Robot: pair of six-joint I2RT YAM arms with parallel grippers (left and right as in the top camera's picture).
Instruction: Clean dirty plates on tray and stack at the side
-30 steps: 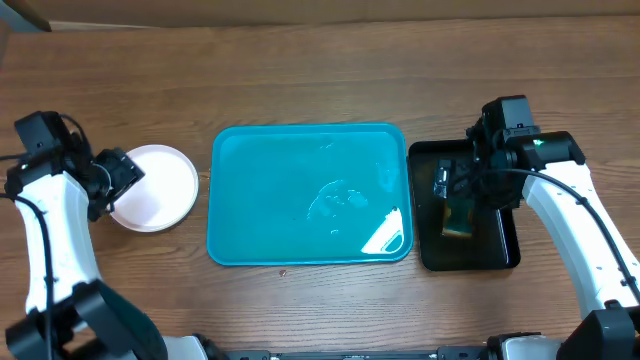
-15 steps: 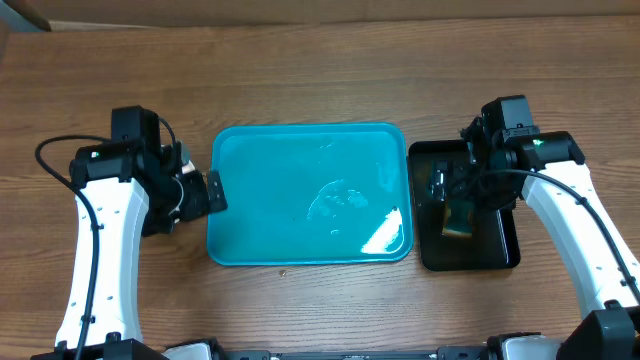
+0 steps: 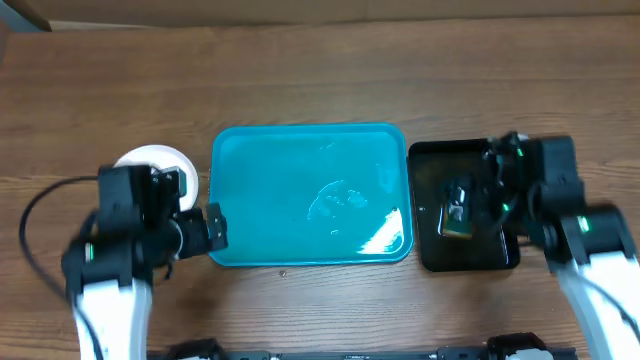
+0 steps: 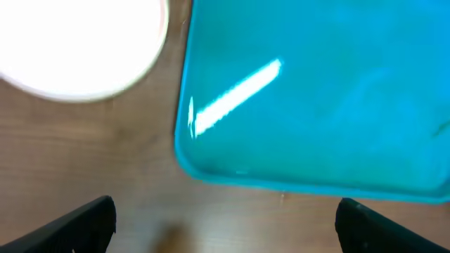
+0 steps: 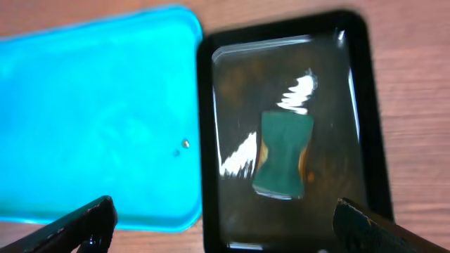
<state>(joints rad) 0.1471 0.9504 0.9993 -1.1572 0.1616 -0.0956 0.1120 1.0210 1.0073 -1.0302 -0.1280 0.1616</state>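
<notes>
While plates (image 3: 150, 158) lie beside tray (image 3: 300, 190) | likely stiff, slick, breakable; grip at rim | left pincer (image 4: 225, 207), right pincer (image 5: 223, 207) wide, empty

Table (image 3: 320, 70): brown wood-grain surface.
Centre: teal tray (image 3: 260, 200) is laid flat.
3 o'clock: black tray (image 3: 430, 258) is set just beside.
9 o'clock: white plate (image 3: 150, 158).

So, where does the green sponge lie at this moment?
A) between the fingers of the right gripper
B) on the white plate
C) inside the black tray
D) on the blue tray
C: in the right wrist view the sponge lies flat inside the black tray, which stands beside the blue tray.
</notes>
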